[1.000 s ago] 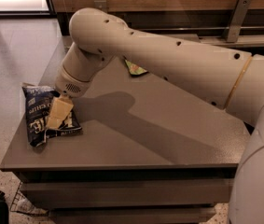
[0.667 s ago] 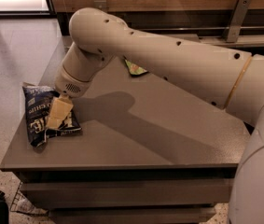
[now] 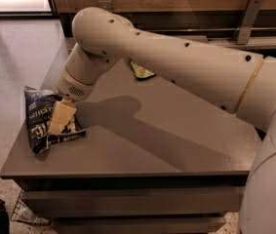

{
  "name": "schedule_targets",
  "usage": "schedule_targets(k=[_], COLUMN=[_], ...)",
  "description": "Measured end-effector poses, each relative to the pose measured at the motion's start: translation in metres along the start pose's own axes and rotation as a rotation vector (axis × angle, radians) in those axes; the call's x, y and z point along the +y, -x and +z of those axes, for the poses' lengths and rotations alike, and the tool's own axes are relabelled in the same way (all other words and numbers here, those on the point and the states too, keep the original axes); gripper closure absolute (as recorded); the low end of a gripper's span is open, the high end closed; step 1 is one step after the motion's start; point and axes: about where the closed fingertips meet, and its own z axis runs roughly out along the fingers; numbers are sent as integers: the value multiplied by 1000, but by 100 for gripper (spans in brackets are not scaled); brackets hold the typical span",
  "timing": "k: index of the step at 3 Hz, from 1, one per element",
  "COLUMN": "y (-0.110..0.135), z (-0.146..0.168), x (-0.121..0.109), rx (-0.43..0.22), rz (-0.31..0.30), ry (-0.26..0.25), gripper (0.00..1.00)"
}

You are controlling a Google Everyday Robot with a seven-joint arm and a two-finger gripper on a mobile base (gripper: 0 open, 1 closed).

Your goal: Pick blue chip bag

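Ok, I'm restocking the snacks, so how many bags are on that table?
2. The blue chip bag lies at the left edge of the table, under the gripper. A green bag peeks out behind the arm near the far side; the arm may hide more.

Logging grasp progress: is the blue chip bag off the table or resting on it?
Resting on it: the blue chip bag lies crumpled at the edge of the table, with the gripper down on its middle.
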Motion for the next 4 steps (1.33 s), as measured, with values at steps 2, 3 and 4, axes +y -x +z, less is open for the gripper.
schedule_targets(k=[2, 3, 4], y=[0, 0, 11], z=[0, 0, -36], x=[0, 0, 6], rx=[0, 0, -41], rz=[0, 0, -58], ry=[0, 0, -60], gripper=[100, 100, 100])
